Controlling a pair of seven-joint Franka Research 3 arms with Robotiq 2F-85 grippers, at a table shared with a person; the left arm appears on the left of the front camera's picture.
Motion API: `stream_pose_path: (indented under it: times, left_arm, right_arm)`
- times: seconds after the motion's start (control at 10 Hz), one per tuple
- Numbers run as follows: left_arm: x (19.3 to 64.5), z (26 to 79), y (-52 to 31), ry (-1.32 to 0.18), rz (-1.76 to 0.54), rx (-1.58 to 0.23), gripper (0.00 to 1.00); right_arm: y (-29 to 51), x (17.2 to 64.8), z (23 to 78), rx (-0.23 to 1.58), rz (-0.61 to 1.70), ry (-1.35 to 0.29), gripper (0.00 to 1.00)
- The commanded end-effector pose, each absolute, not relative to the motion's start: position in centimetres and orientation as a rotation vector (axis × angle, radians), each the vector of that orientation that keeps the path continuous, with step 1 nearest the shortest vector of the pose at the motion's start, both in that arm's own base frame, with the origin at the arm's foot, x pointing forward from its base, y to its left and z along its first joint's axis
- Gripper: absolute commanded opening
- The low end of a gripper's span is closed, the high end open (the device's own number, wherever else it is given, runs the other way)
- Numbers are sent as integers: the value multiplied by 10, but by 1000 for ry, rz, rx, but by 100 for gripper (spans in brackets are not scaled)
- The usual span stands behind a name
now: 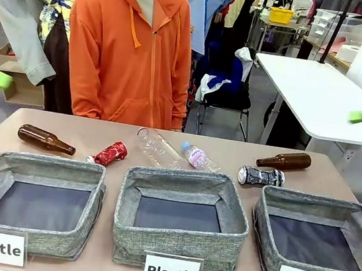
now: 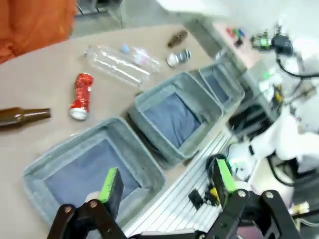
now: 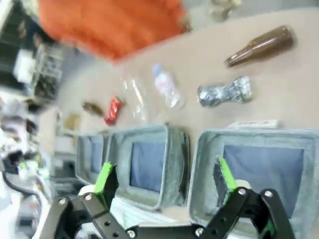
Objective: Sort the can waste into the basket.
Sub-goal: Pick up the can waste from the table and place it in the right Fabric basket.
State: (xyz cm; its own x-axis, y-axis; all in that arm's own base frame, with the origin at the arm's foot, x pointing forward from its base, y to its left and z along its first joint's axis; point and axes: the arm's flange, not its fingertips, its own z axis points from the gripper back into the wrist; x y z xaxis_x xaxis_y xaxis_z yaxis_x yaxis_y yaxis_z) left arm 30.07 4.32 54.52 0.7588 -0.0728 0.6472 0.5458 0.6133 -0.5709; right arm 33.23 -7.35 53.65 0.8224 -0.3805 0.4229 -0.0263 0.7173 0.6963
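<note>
Front view is laying things out most clearly. Three grey woven-fabric baskets are sitting in a row along the near side of the tan counter (image 1: 101,132), and their white labels are reading fine here, while both wrist views are coming out blurry. The grey woven basket labelled "Can" (image 1: 267,244) is sitting at the right end. The dark crushed can (image 1: 261,177) is lying on the counter just behind that basket's far left corner, next to a brown glass bottle (image 1: 284,161). The shiny red crushed can (image 1: 108,153) is lying way over behind the "Bottle" basket (image 1: 37,163), well apart from the Can one. A person in an orange hoodie (image 1: 132,49) is standing at the far side.

Left wrist view is showing the left hand (image 2: 167,179) with its green-padded fingers spread wide and nothing between them. It's hanging up over the near side of the "Bottle" basket and looking down at a tilt, with the red can lying beyond the far rim.

Right wrist view is showing the right hand (image 3: 164,175) spread just as wide and gripping nothing either. It's hovering above the near edge of the Can basket, and the dark can is lying past the far rim.

Up front, both hands are poking in as green blurs at the picture's side edges, well above the counter.
</note>
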Motion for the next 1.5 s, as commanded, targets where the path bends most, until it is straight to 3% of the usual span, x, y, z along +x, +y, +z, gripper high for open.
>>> stream_pose_path:
  times: [0.0, 0.4, 0.5, 1.1, 1.4]
  left_arm:
    - [256, 465, 90, -762, -161, -1006, 94]
    - [263, 421, 117, -816, 163, -1070, 94]
    - [285, 478, 190, -784, 81, -1073, 94]
    - [285, 478, 190, -784, 81, -1073, 94]
    - [285, 478, 190, -784, 81, -1073, 94]
  right_arm:
    - [-106, 271, 445, 924, -402, -647, 100]
    - [-146, 267, 408, 1022, -606, -635, 100]
    - [-199, 310, 465, 990, -579, -599, 100]
    - [-196, 311, 465, 974, -588, -579, 100]
    - [-92, 407, 488, 567, -260, -345, 100]
